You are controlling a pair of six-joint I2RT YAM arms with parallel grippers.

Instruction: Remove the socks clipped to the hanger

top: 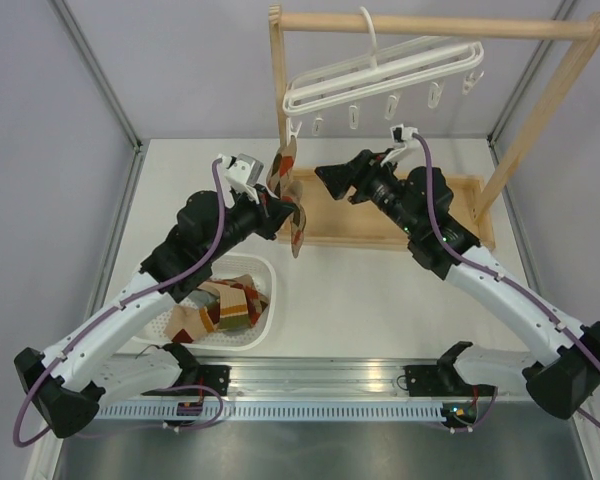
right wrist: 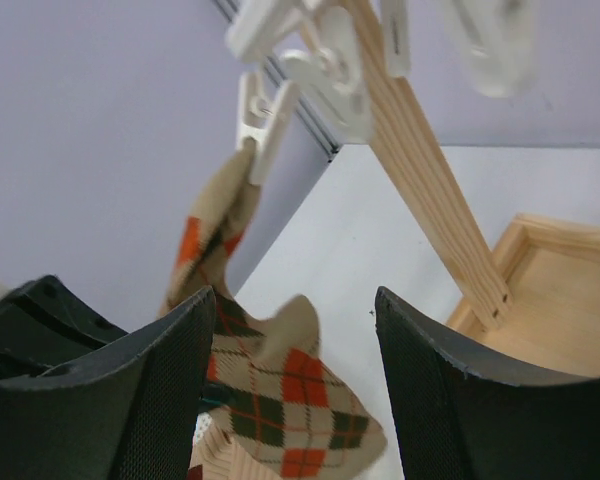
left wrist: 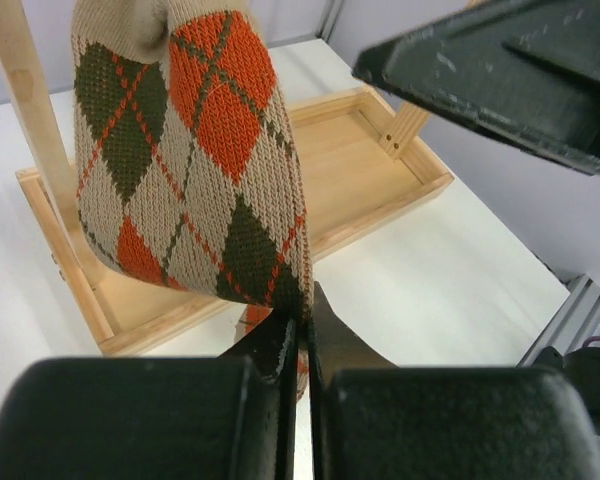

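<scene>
1 sock (left wrist: pixel 190 160) clipped to hanger (top: pixel 380 75); left tool (left wrist: pixel 302 335) clamping it; right tool (right wrist: pixel 295 305) agape, empty.

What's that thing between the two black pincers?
An argyle sock, hanging from the white hanger's end clip. The top view shows it: the left pincer is shut on it, and the open right pincer faces it.

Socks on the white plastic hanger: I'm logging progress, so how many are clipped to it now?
1: an orange, olive and cream argyle sock hangs from the white plastic hanger's leftmost clip, the left gripper shut on its lower edge. The other visible clips are bare.
</scene>
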